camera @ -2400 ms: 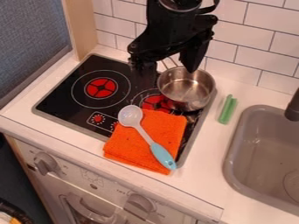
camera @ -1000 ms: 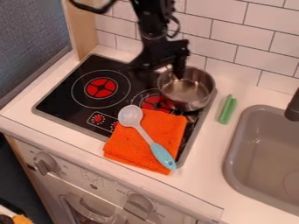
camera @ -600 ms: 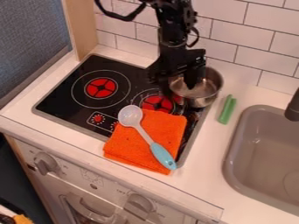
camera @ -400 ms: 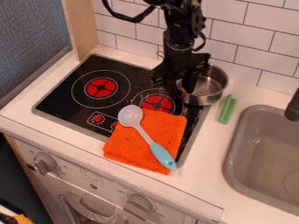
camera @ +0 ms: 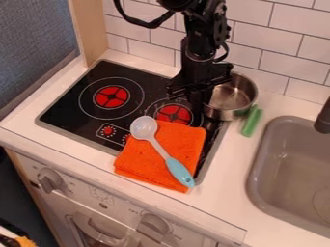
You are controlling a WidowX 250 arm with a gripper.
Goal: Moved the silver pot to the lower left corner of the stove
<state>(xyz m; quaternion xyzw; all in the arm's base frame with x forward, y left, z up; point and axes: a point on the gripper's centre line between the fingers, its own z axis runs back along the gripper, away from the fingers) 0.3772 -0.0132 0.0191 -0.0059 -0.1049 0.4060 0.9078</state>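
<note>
Silver pot point(camera: 233, 96) is sitting at the stove's point(camera: 77, 103) right edge; your gripper point(camera: 199, 102) is hanging by its left rim, but whether open or closed, I cannot tell.

White wall tiles point(camera: 266, 44) with dark grout.

The pot point(camera: 233, 99) is smooth, shiny metal. The stovetop point(camera: 77, 103) looks like glossy black glass. The orange cloth point(camera: 138, 161) is matt, with a rough towel texture. The spoon point(camera: 178, 172) looks like smooth plastic. The grey sink point(camera: 252, 188) appears smooth, and the upright post point(camera: 92, 34) looks like pale wood.
</note>
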